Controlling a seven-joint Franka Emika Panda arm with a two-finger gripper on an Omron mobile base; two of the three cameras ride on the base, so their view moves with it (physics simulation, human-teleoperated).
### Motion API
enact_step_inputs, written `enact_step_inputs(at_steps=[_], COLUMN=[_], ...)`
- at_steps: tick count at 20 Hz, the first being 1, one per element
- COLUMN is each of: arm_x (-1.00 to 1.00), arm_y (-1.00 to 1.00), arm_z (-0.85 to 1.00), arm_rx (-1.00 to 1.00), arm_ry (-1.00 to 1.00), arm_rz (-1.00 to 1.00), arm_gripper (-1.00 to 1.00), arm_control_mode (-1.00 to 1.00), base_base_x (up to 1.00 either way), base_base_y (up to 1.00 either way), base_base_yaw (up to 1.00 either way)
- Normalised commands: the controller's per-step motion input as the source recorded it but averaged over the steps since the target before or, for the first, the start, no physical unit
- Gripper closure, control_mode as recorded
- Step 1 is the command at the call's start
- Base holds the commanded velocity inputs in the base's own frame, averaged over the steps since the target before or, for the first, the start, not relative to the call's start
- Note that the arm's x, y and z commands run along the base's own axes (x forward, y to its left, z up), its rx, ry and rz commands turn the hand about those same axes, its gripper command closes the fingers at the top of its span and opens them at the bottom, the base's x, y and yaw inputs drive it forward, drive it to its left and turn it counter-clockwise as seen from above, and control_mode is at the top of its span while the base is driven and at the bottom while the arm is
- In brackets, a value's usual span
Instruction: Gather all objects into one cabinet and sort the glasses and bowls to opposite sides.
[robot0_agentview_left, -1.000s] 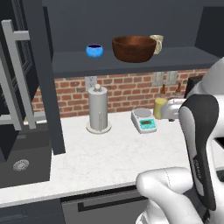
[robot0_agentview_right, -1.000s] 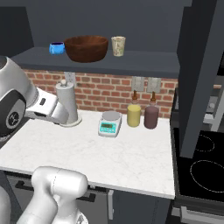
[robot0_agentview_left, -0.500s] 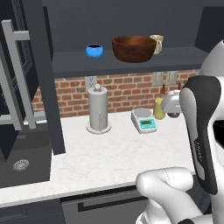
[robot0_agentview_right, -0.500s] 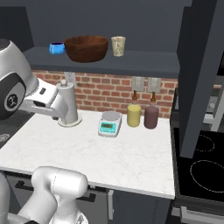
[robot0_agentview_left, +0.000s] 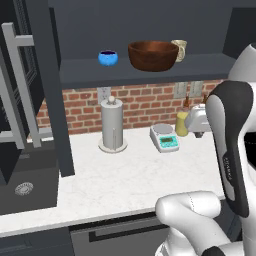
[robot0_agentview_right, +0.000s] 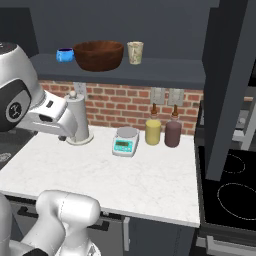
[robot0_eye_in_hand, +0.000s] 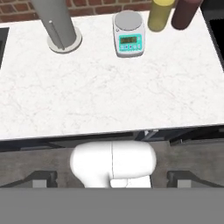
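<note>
Cabinet shelf (robot0_agentview_left: 150, 70): glossy blue bowl (robot0_agentview_left: 107, 57), wooden bowl (robot0_agentview_left: 152, 55)

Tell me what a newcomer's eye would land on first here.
The big brown wooden bowl in the middle of the open cabinet's shelf, with a small blue bowl to one side and a pale cup to the other. Below, a grey paper towel roll stands on the white counter against red brick.

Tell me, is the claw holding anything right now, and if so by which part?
Nothing is held. The claw is open and empty above the counter. The wooden bowl, blue bowl and cup all sit on the cabinet shelf.
</note>
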Motion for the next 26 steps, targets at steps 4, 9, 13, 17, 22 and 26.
enact_step_inputs(at_steps=[4, 9, 13, 17, 22, 26], arm_x=[-0.09, 0.0, 0.0, 0.0, 0.0, 0.0], arm_y=[0.03, 0.0, 0.0, 0.0, 0.0, 0.0], arm_z=[-0.16, 0.0, 0.0, 0.0, 0.0, 0.0], arm_rx=[0.0, 0.0, 0.0, 0.0, 0.0, 0.0], arm_ry=[0.0, 0.0, 0.0, 0.0, 0.0, 0.0], arm_rz=[0.0, 0.0, 0.0, 0.0, 0.0, 0.0], arm_gripper=[-1.0, -1.0, -1.0, -1.0, -1.0, -1.0], arm_control_mode=[-1.0, 1.0, 1.0, 1.0, 1.0, 1.0], base_base_x=[0.0, -0.26, -0.94, -1.0, -0.71, -0.42], base_base_y=[0.0, 0.0, 0.0, 0.0, 0.01, 0.08], base_base_yaw=[0.0, 0.03, 0.22, 0.36, 0.43, 0.51])
